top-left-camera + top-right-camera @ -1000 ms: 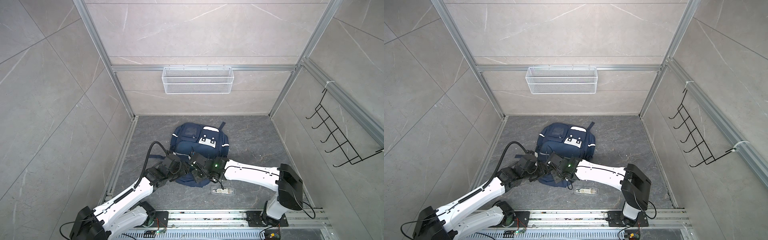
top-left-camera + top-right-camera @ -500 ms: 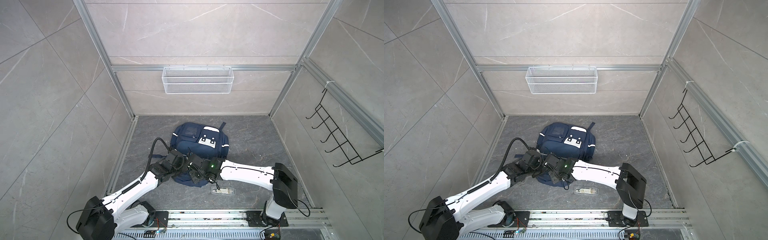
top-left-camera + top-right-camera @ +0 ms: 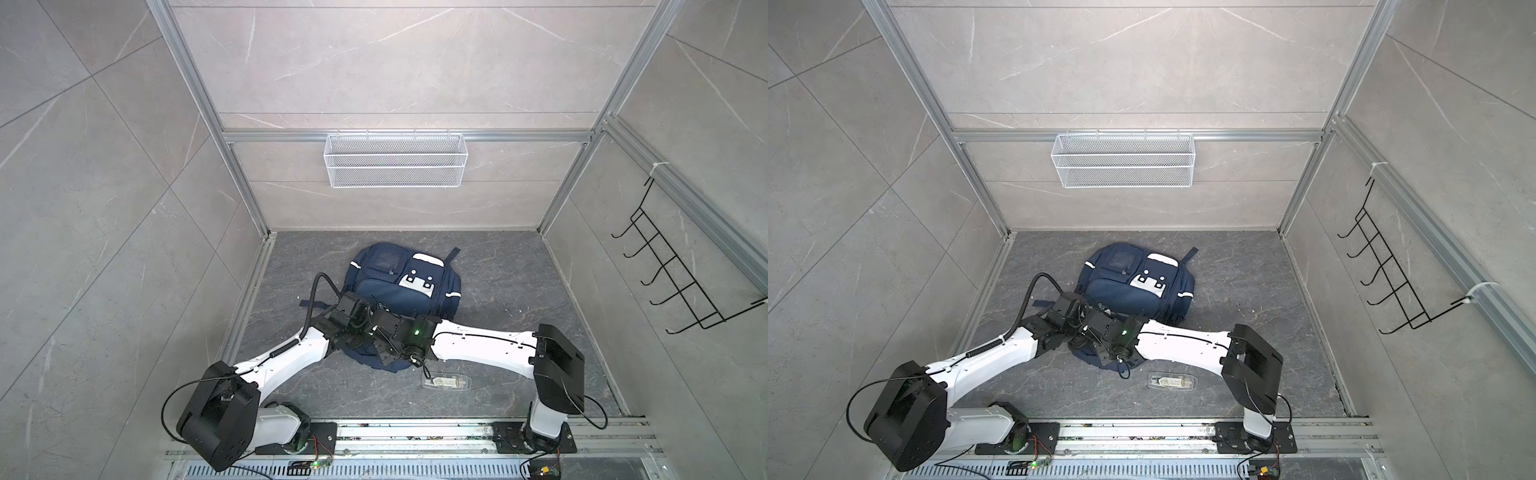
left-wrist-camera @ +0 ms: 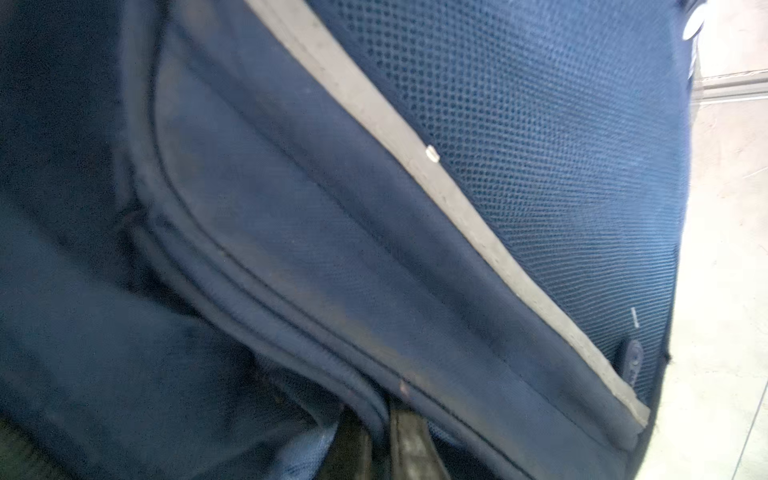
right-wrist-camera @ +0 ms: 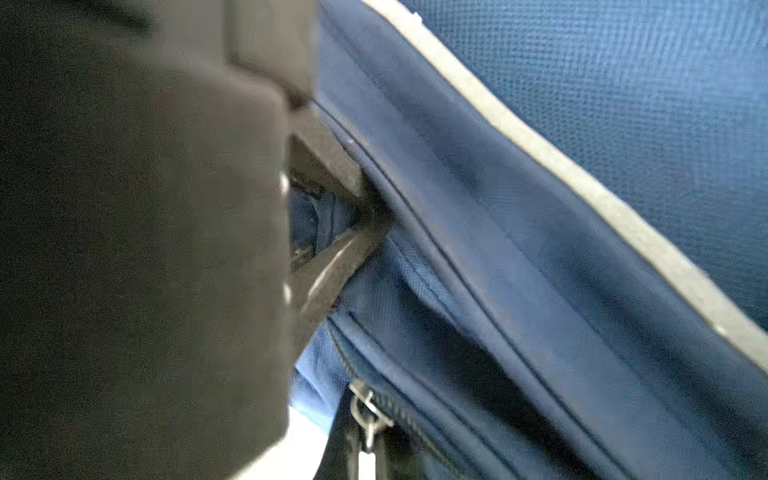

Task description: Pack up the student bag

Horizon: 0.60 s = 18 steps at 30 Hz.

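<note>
Top views both show you the student bag (image 3: 401, 291) (image 3: 1136, 291) lying flat on the dark floor (image 3: 519, 266), about midway between the left and right walls. Its pocketed front faces up and its white patch (image 3: 417, 282) sits toward the far right.

Your left gripper (image 4: 382, 436) and right gripper (image 5: 372, 453) meet close together over the bag's near end. The left gripper is closed. In the left wrist view its two dark fingers pinch a ridge of navy seam beside the bag's grey stripe (image 4: 415, 166).

The right gripper is closed too. In the right wrist view a metal zip pull (image 5: 368, 409) hangs right at its tips, but that blurred picture does not let you tell whether it is gripped.

A clear packet (image 3: 446, 381) lies on the floor just near and right of the bag, apart from both grippers. A white wire basket (image 3: 395, 160) hangs on the far wall.
</note>
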Motion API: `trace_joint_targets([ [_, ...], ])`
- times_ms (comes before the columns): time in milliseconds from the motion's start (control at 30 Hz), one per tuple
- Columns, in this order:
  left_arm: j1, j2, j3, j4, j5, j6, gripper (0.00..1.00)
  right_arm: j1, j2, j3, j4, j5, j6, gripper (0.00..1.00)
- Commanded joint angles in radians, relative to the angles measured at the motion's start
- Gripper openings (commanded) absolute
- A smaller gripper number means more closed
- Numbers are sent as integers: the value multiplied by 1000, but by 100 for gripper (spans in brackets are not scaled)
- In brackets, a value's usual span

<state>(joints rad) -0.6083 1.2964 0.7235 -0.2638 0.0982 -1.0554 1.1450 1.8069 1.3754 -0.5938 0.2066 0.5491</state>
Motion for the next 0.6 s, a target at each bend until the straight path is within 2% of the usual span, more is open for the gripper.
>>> trace_joint_targets([
  [0,7,-16,50,39,-20,75,0,47,-77,-5,1,0,-70,0],
  [133,73,-64,67,-27,26,121,0,36,-125,-61,-27,51,-62,0],
  [300,195,-176,65,-143,29,192,0,-12,-231,-174,-28,82,-58,0],
  [433,279,-188,47,-154,73,218,0,-106,-325,-268,-11,25,-59,0],
  [567,297,-165,51,-149,73,227,0,-186,-366,-303,-14,-20,-76,0],
])
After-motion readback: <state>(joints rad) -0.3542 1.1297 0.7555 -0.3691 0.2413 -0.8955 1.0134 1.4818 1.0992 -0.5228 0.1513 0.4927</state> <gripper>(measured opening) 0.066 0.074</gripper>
